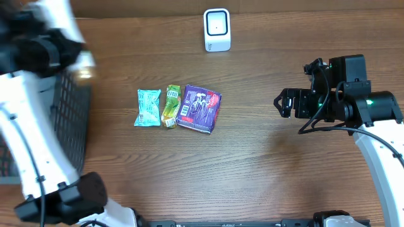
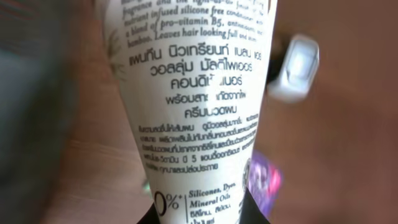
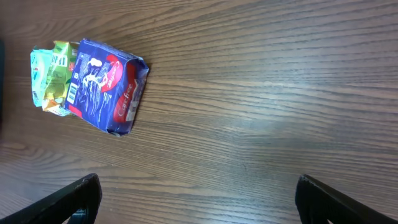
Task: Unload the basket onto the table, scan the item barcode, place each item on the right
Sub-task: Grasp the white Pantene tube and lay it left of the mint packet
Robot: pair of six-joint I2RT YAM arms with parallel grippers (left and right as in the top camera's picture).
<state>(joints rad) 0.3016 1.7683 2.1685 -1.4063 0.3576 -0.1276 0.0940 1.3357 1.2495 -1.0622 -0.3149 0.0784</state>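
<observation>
My left gripper (image 2: 199,214) is shut on a white tube (image 2: 193,99) with printed text, its dark fingers (image 2: 254,213) pinching it around the middle. In the overhead view that arm is a blur at the upper left, and the tube (image 1: 84,63) shows only as a pale smear. No barcode shows on the tube's visible face. The white scanner (image 1: 216,29) stands at the back centre, seen blurred beyond the tube in the left wrist view (image 2: 293,67). Over bare wood at the right, my right gripper (image 1: 284,104) hangs wide open with nothing between its jaws (image 3: 196,199).
Three packets lie mid-table: teal (image 1: 148,108), green (image 1: 171,105) and a purple pack (image 1: 199,108), the purple pack also visible from the right wrist (image 3: 106,84). A dark mesh basket (image 1: 72,120) sits at the left edge.
</observation>
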